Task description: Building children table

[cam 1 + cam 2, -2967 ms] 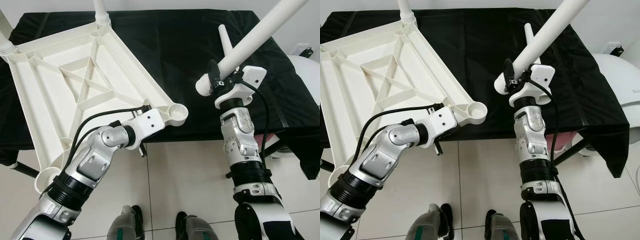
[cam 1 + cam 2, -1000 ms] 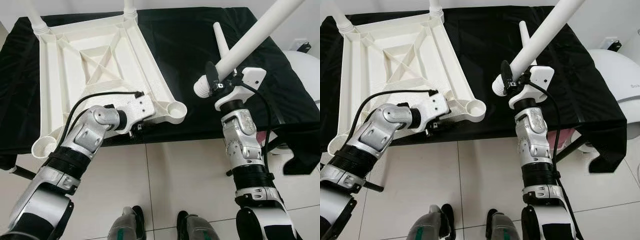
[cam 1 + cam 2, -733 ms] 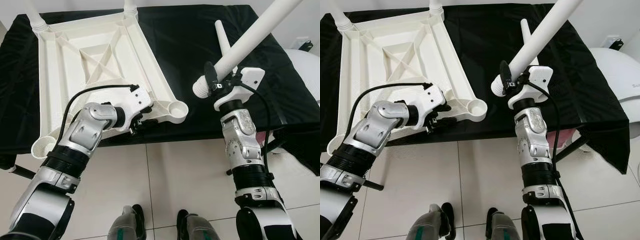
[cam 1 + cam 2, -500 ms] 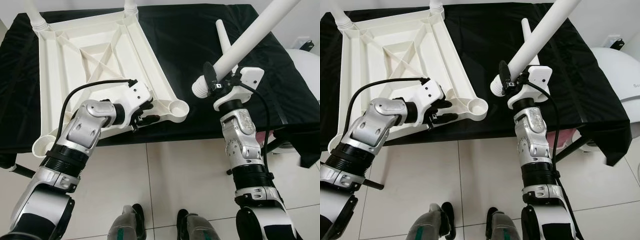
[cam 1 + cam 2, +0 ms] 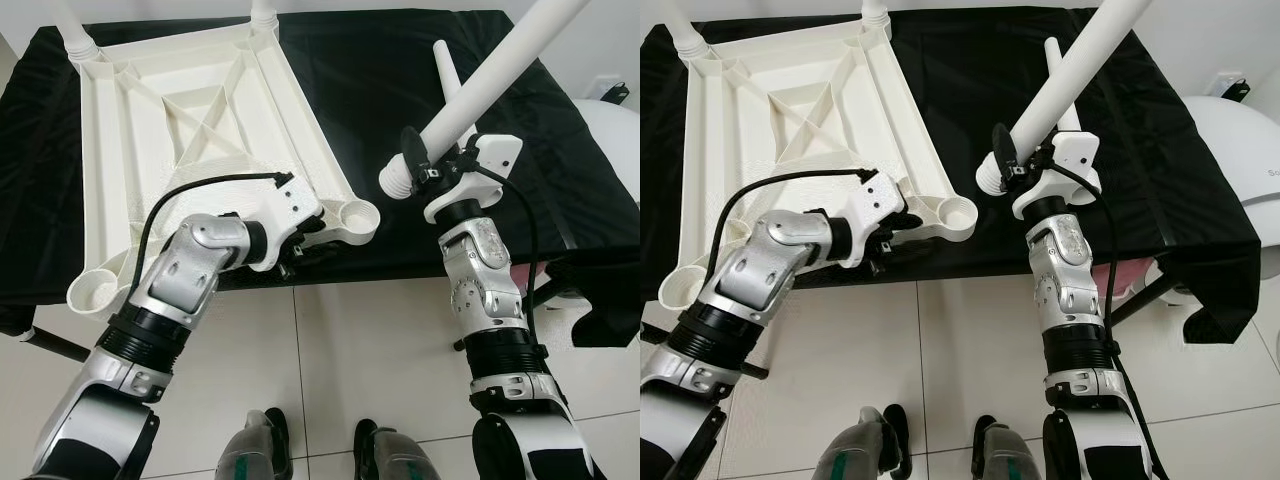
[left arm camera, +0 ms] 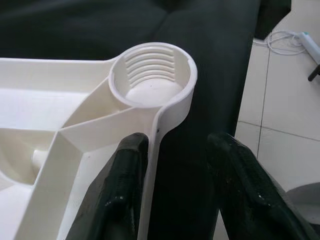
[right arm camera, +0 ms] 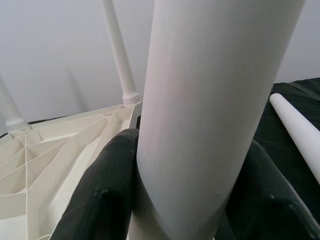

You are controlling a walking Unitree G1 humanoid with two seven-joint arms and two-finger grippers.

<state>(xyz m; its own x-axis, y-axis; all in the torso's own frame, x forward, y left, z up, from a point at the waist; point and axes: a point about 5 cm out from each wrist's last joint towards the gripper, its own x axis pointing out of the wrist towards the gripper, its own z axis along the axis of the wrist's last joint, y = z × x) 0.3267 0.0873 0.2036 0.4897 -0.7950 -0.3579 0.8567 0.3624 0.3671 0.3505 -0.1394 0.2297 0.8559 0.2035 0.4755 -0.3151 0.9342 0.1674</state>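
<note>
White ribbed plastic tabletop (image 5: 190,130) lies upside down on the black-draped table (image 5: 390,80), two white legs (image 5: 877,12) already standing in its far corners. Left claw (image 6: 172,185) straddles the tabletop's near edge wall just behind the empty threaded corner socket (image 6: 152,75): one finger (image 6: 122,192) inside the wall and touching it, the other outside with a gap, so spread, not clamping. Right claw (image 7: 182,200) pinches a thick white plastic tube leg (image 5: 480,85), held tilted, its ribbed lower end near that socket but apart from it (right of it, above the cloth). One more slim white leg (image 5: 447,72) lies loose on the table behind it.
</note>
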